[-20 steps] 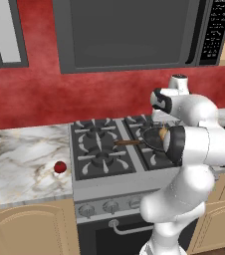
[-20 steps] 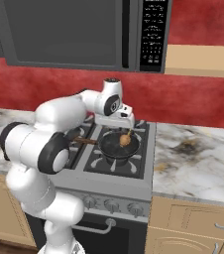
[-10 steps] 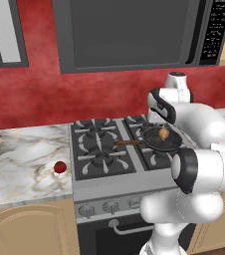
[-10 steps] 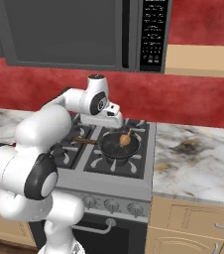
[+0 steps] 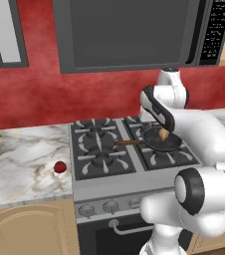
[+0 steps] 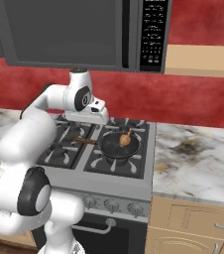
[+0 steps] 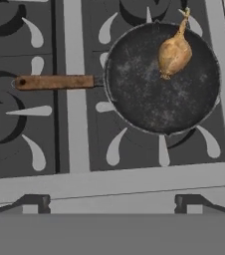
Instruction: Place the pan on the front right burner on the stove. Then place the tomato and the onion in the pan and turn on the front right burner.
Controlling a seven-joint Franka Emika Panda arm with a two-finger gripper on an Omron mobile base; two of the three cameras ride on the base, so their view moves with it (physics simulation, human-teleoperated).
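The black pan [image 7: 159, 94] with its wooden handle [image 7: 55, 82] pointing left sits on the front right burner [image 7: 115, 147] of the stove [image 5: 114, 187]. The tan onion [image 7: 174, 52] lies inside the pan [image 6: 116, 144], near its far right side. On the marble counter left of the stove rests the red tomato [image 5: 59, 167]. My gripper [image 7: 112, 201] hangs open and empty above the stove, left of and above the pan; in the right base view the gripper [image 6: 90, 121] is over the stove's middle.
A dark microwave [image 5: 129, 30] hangs low over the stove. Round knobs [image 6: 111, 207] line the stove's front panel. Marble counter [image 6: 193, 158] extends to the right of the stove and counter [image 5: 20, 169] to the left. A red wall stands behind.
My hand has drawn away from the pan, moving left and slightly up. The onion stays lying in the pan. The tomato has not moved.
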